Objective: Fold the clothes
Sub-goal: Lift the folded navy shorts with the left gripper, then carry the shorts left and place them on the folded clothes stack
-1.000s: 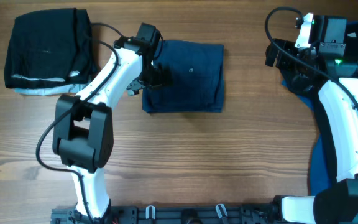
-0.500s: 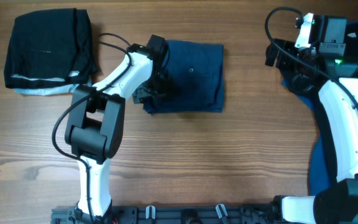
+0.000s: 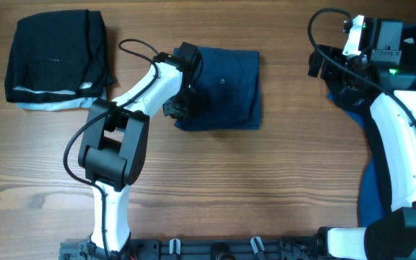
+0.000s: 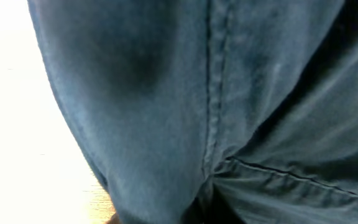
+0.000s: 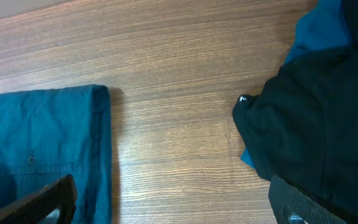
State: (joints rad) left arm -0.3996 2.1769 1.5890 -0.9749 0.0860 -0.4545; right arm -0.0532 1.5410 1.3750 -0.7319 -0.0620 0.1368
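Viewing overhead, we find the left gripper (image 3: 182,103) at the left edge of the folded navy shorts (image 3: 226,87), mid-table. Left wrist: fabric fills the frame; jaw state cannot be told, and a shallow pinch could drag one layer and undo the fold. Right wrist: the right gripper (image 5: 176,208) stands spread, empty, near heaped garments (image 5: 316,124).

The table (image 3: 266,180) is finished as smooth, matt wood with a fine grain. The navy shorts (image 3: 230,90) are made of matt woven cloth (stitched seams are seen close up), as is the black garment (image 3: 53,54). The arms (image 3: 403,144) are cased in glossy white plastic, with matt black joints.
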